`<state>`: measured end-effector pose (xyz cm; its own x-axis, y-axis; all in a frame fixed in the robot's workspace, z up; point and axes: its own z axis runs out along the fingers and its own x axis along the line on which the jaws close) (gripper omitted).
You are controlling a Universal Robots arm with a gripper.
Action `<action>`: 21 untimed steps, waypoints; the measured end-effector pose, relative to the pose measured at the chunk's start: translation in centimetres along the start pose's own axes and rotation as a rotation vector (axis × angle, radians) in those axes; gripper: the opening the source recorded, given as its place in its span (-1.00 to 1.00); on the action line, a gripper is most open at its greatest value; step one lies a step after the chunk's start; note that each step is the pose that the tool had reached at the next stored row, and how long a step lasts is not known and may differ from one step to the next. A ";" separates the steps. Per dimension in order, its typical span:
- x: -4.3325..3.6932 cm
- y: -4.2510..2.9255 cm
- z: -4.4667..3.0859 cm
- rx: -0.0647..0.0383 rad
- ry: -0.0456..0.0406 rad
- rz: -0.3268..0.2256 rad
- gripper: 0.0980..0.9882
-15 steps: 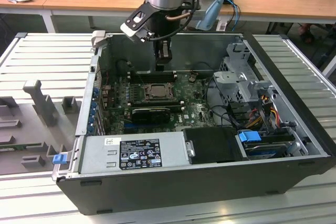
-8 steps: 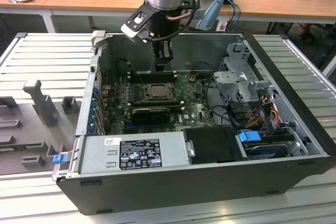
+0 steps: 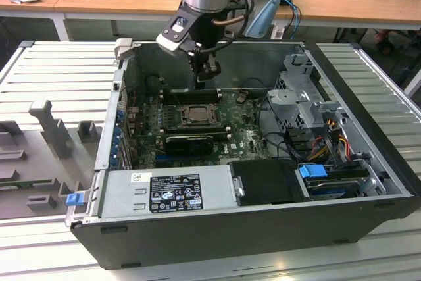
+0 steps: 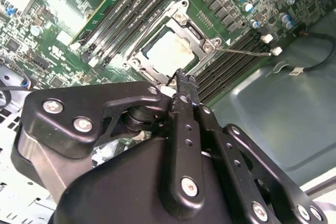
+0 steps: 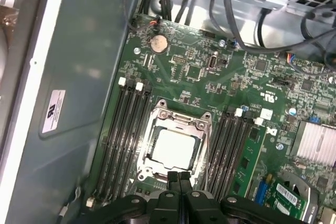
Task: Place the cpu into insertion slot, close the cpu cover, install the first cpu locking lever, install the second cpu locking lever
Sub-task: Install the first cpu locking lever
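Print not legible: power supply label (image 3: 174,192), case-wall sticker (image 5: 52,111).

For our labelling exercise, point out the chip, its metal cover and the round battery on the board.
chip (image 5: 176,148), first wrist view: middle of its pale top.
cover (image 5: 181,121), first wrist view: frame bar beside the chip.
battery (image 5: 158,43), first wrist view: its round silver face.

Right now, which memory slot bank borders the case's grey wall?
The bank between the grey wall and the cpu; the other bank sits toward the finned heatsink.
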<state>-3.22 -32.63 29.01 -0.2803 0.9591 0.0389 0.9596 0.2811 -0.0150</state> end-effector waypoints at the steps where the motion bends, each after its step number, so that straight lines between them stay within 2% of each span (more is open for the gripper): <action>1: 0.00 0.00 0.00 0.000 -0.0001 -0.008 -0.98; 21: 0.00 0.00 0.00 0.006 -0.0023 -0.160 -0.98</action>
<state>-3.22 -32.63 29.01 -0.4298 0.9021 0.0390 0.9024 0.4306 -0.0150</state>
